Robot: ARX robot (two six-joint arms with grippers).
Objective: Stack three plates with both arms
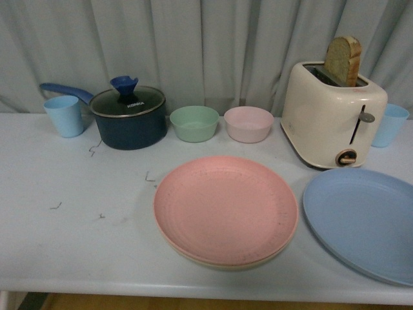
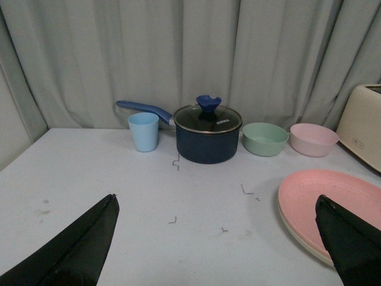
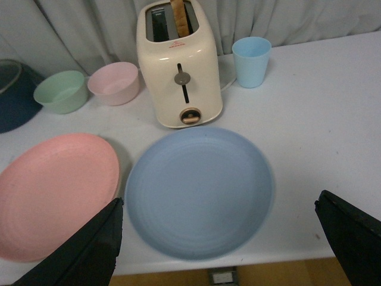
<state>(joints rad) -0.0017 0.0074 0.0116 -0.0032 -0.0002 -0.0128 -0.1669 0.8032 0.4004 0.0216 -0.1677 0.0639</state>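
Observation:
A pink plate (image 1: 226, 208) lies in the middle of the table on a cream plate, of which only the rim (image 1: 219, 263) shows. A light blue plate (image 1: 364, 219) lies alone to its right, near the front edge. Neither arm shows in the front view. In the left wrist view my left gripper (image 2: 217, 198) stands open above bare table, left of the pink plate (image 2: 333, 199) and the cream rim (image 2: 300, 238). The right wrist view shows my right gripper (image 3: 219, 204) open, its fingers either side of the blue plate (image 3: 199, 190), with the pink plate (image 3: 56, 190) beside it.
Along the back stand a light blue cup (image 1: 64, 115), a dark blue lidded pot (image 1: 128, 116), a green bowl (image 1: 194, 123), a pink bowl (image 1: 248, 123), a cream toaster (image 1: 332, 116) holding bread, and another blue cup (image 1: 390, 124). A grey curtain hangs behind.

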